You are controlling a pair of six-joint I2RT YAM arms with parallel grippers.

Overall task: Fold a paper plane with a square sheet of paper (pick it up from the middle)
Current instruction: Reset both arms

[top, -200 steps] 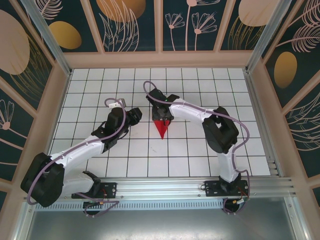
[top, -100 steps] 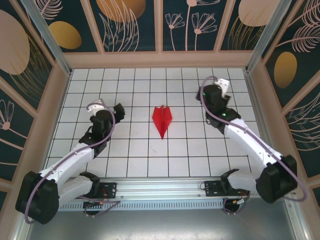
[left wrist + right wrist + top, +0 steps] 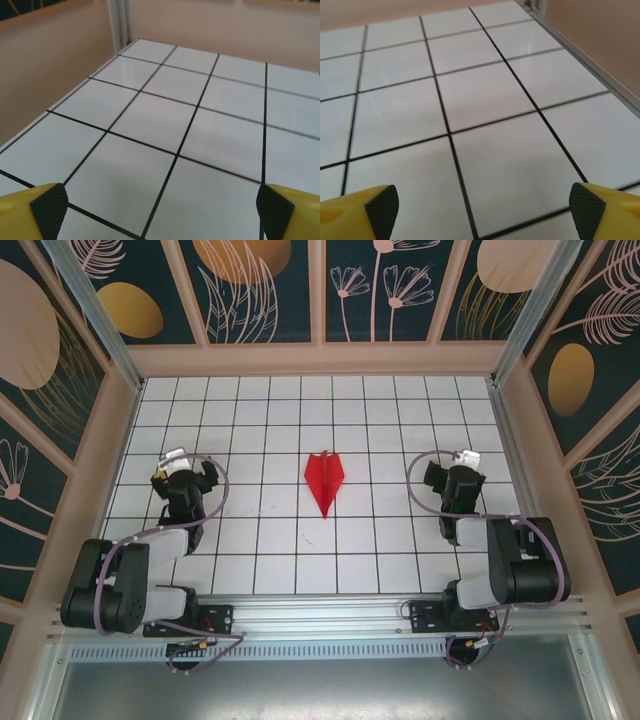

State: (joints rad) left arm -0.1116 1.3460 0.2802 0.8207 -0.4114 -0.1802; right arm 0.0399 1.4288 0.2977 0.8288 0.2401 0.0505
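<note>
1. The narrow, pointed red paper plane [image 3: 325, 482] lies flat near the middle of the white tiled tabletop [image 3: 270, 540]. Its sharp tip points toward the arms' bases and its centre crease runs along its length. Nothing touches it.
2. The left gripper [image 3: 184, 474] sits folded in close to its own base on the left side, well apart from the plane. In its wrist view the yellow fingers [image 3: 48, 207] stand wide apart over bare tile: released, holding nothing.
3. The right gripper [image 3: 456, 476] mirrors it on the right, equally far from the plane. Its black pads [image 3: 382, 206] are spread wide over bare tile, so it too is released and grasps nothing.
4. We judge that the arms flank the plane at a distance so that it lies unobstructed. It already has a dart's shape, so the folding looks complete.
5. We think the thin paper could spring open a little along its creases, since nothing presses it down.
</note>
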